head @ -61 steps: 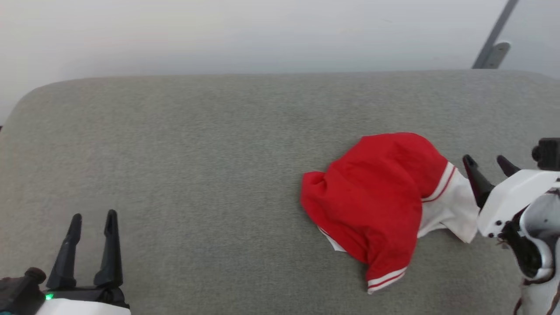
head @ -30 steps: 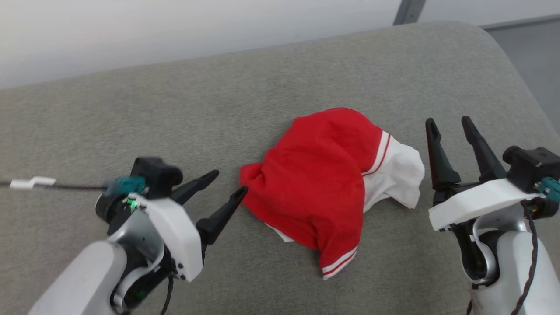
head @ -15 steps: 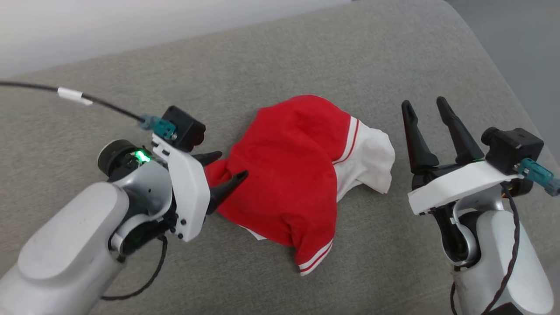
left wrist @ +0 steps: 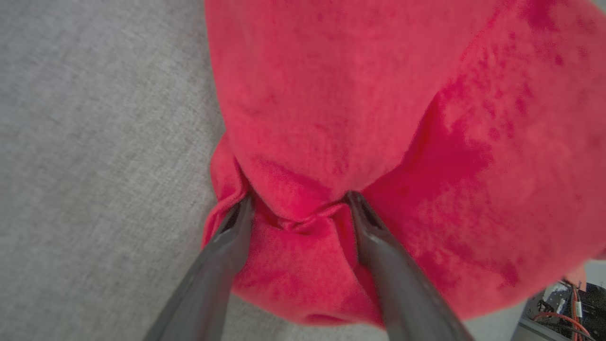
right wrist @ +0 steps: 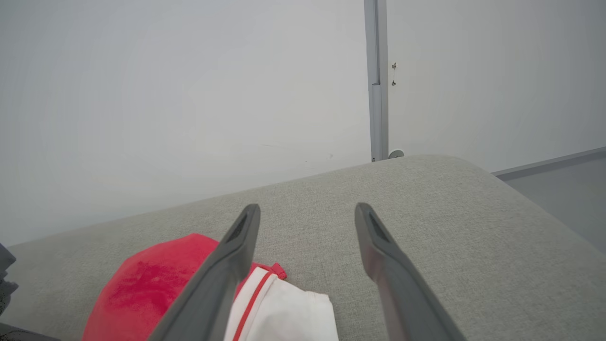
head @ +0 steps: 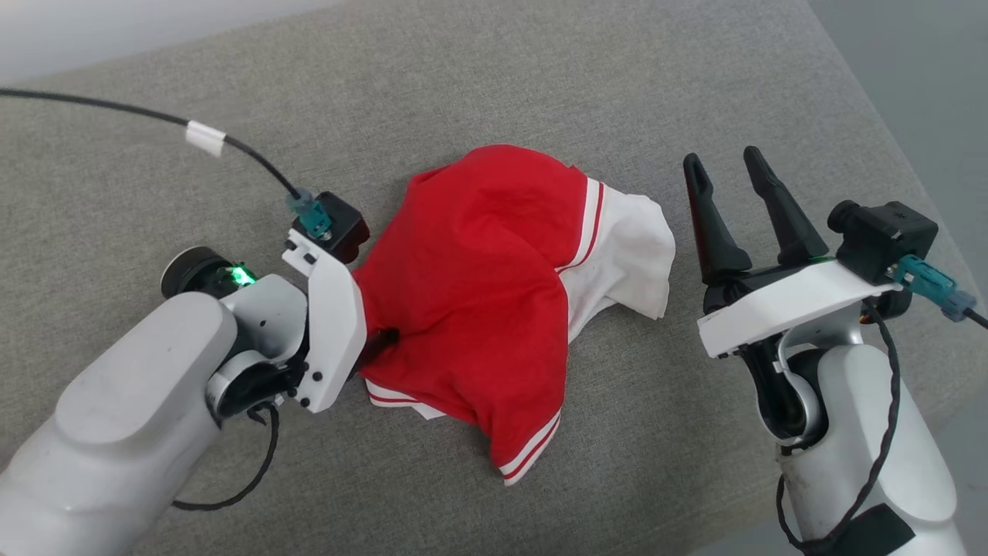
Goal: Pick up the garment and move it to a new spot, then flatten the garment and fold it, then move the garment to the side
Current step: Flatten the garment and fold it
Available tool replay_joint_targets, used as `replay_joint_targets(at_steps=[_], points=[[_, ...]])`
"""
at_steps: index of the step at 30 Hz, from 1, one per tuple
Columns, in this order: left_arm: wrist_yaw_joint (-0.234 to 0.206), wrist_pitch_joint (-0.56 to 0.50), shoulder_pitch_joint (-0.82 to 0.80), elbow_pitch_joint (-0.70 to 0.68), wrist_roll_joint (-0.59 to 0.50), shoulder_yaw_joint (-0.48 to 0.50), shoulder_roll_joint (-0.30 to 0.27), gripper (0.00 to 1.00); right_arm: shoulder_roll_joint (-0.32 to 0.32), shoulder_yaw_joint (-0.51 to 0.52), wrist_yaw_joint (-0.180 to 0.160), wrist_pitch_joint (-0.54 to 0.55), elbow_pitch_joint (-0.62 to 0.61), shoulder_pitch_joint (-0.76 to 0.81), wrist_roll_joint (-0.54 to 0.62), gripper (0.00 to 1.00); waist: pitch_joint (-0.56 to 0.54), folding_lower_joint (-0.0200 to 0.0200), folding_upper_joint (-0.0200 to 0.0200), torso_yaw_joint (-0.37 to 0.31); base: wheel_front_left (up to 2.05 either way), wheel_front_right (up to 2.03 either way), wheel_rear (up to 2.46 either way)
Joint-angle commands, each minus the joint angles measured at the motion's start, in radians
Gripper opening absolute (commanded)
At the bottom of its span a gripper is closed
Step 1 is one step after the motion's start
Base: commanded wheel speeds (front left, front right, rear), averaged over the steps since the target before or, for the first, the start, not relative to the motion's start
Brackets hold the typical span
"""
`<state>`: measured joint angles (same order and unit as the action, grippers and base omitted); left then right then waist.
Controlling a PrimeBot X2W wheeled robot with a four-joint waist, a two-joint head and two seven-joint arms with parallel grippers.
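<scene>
Two grippers: my left gripper (left wrist: pixel 299 201) and right gripper (head: pixel 722 158) flank the garment (head: pixel 478 286) on a grey cushion (head: pixel 540 77).
Left: jaws wide, not clamped. The fingertips (left wrist: pixel 244 208) are sunk in red cloth at the garment's left edge, with a small fold bunched between them.
Right: jaws wide, holding nothing. The fingers point away from me, just beside the sleeve (head: pixel 629 247), with a narrow gap between in the head view.
Garment: a crumpled heap mid-cushion, its red body humped on top.
Sleeve: white, spilling out toward my right, with red-and-white stripes at its seam.
Hem: striped trim (head: pixel 532 452) shows along the near edge, at the lowest corner and again near my left wrist.
Cable: a black cable (head: pixel 204 138) with a white tag, running from my left wrist camera across the cushion to my left.
Wall: a pale wall (right wrist: pixel 165 94) behind the cushion, with a grey upright strip (right wrist: pixel 376 94).
</scene>
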<state>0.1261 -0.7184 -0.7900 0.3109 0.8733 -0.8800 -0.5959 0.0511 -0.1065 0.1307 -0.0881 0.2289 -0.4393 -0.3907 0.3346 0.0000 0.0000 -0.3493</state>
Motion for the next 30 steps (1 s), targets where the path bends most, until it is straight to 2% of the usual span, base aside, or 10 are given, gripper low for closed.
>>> replay_joint_targets(at_steps=[1, 3, 4, 5, 6, 9, 18, 30], points=[[-0.004, -0.028, 0.014, 0.052, -0.022, -0.032, -0.002, 1.0, -0.001, -0.01, 0.0, -0.011, 0.008, -0.016, -0.009, 1.0, 0.01, 0.0, 0.0, -0.002, 0.0, 0.0, 0.0], [-0.006, -0.041, 0.015, 0.086, -0.033, -0.05, 0.0, 1.0, 0.0, -0.015, 0.0, -0.015, 0.018, -0.025, -0.016, 1.0, 0.016, 0.0, 0.0, 0.0, 0.0, 0.0, 0.0], [-0.005, -0.048, 0.015, 0.101, -0.031, -0.057, 0.001, 0.9, 0.0, -0.017, 0.0, -0.019, 0.023, -0.028, -0.019, 1.0, 0.018, 0.0, 0.0, 0.001, 0.0, 0.0, 0.0], [-0.006, -0.046, 0.012, 0.109, -0.031, -0.06, 0.003, 0.03, 0.0, -0.019, 0.0, -0.022, 0.026, -0.031, -0.023, 1.0, 0.02, 0.0, 0.0, 0.003, 0.0, 0.0, 0.0], [-0.006, -0.044, 0.009, 0.117, -0.027, -0.06, 0.006, 0.0, 0.0, -0.019, 0.0, -0.023, 0.031, -0.035, -0.024, 1.0, 0.022, 0.0, 0.0, 0.006, 0.0, 0.0, 0.0], [-0.003, -0.038, 0.0, 0.117, -0.007, -0.051, 0.011, 0.0, 0.0, -0.015, 0.0, -0.031, 0.039, -0.043, -0.02, 1.0, 0.025, 0.0, 0.0, 0.017, 0.0, 0.0, 0.0], [-0.009, -0.004, -0.054, 0.075, 0.028, 0.018, -0.052, 0.0, 0.0, 0.018, 0.0, -0.03, 0.047, -0.043, 0.003, 1.0, 0.008, 0.0, 0.0, 0.071, 0.0, 0.0, 0.0], [-0.052, 0.015, -0.04, 0.047, 0.049, 0.096, -0.204, 0.0, 0.0, 0.035, 0.0, 0.0, 0.031, -0.031, 0.009, 1.0, -0.016, 0.0, 0.0, 0.126, 0.0, 0.0, 0.0]])
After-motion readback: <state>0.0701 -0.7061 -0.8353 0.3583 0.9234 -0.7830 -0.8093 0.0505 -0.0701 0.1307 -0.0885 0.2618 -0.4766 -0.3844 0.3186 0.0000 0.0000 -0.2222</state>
